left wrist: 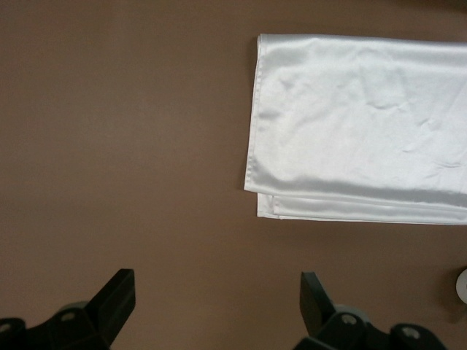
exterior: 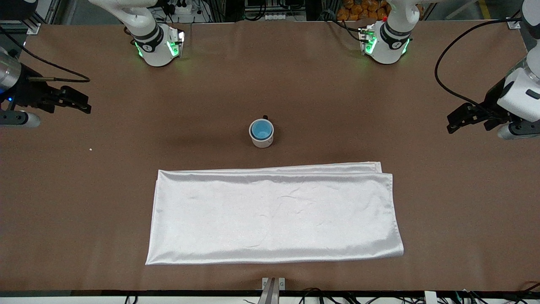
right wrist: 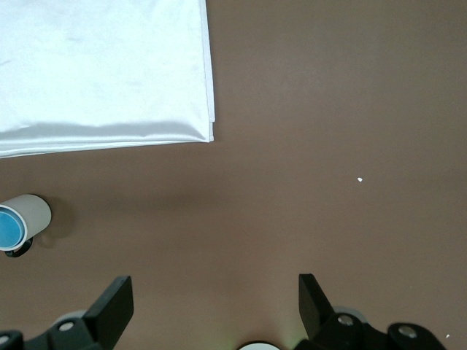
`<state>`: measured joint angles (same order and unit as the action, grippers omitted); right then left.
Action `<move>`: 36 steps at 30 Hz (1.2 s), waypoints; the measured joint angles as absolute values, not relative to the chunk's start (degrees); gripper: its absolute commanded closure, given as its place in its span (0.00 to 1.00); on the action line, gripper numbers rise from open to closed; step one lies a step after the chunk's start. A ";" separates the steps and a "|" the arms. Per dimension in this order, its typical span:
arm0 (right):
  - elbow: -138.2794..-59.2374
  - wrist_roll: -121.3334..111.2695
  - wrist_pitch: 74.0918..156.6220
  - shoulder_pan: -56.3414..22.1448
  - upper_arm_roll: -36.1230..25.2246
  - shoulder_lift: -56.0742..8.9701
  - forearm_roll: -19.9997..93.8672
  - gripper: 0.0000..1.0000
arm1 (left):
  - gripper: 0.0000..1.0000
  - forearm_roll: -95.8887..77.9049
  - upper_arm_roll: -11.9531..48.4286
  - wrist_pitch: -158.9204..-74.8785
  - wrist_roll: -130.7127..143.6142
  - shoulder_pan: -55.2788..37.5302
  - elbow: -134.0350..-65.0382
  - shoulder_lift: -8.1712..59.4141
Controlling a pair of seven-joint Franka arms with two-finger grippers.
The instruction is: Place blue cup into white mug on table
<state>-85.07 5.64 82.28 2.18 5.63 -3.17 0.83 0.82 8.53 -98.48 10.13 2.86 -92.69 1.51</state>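
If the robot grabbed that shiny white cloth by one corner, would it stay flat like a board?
Probably not. The white cloth lies folded in layers with soft wrinkles, so it would likely droop and unfold. Its glossy sheen suggests it may slip between fingers. It looks thin, so probably light. Both the left gripper and right gripper wait open at the table's ends.

Brown tabletop (exterior: 379, 105), white cloth (exterior: 274, 215) on it, cables (exterior: 320, 295) along edge.
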 measured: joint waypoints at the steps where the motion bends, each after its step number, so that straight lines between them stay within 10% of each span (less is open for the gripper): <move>1: -85.07 5.34 82.44 2.03 5.30 -3.16 0.84 0.00 | 0.00 0.82 8.54 -98.57 10.11 2.86 -93.01 1.27; 36: -85.78 4.74 91.07 1.32 3.11 -3.17 0.87 0.00 | 0.00 0.82 8.71 -98.87 5.38 2.99 -95.13 -1.04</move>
<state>-85.78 4.74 91.07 1.32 3.11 -3.17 0.87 0.82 8.71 -98.87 5.38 2.99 -95.13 -1.04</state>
